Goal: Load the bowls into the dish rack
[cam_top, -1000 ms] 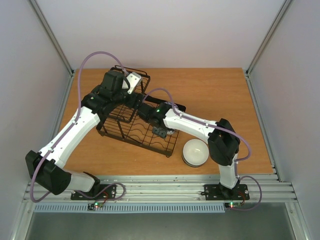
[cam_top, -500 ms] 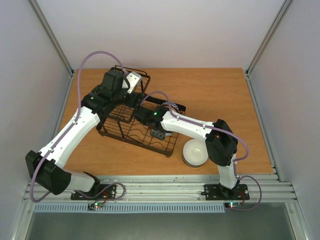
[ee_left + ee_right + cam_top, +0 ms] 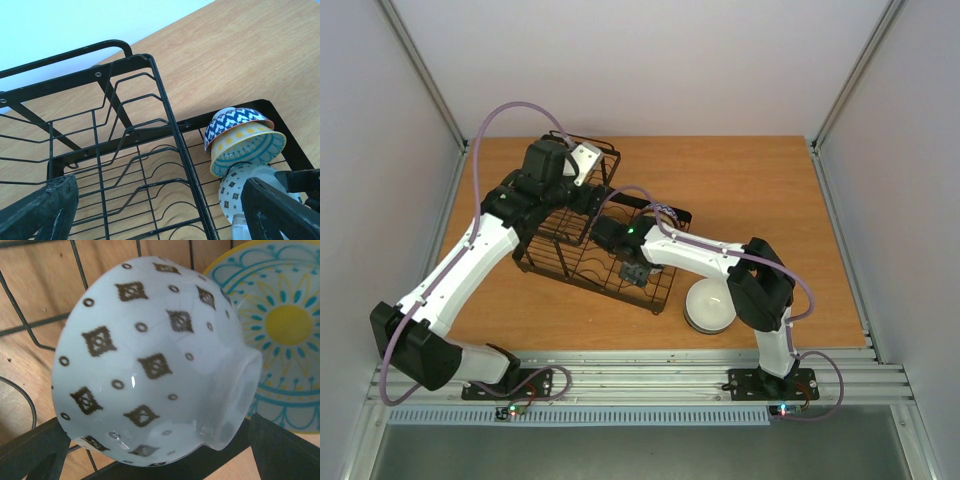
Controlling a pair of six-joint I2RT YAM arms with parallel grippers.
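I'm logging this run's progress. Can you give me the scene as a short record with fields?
rack: dish rack on the table
in rack: blue bowl, yellow bowl and diamond-pattern bowl, leaning together on edge
right gripper: open around diamond-pattern bowl beside yellow bowl, over rack wires
left gripper: open, empty, above rack
not loaded: white bowl on table, right of rack

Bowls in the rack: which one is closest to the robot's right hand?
The white bowl with dark diamonds and rings, right in front of the right hand. The yellow-centred bowl sits behind it, and the blue-patterned bowl farther back.
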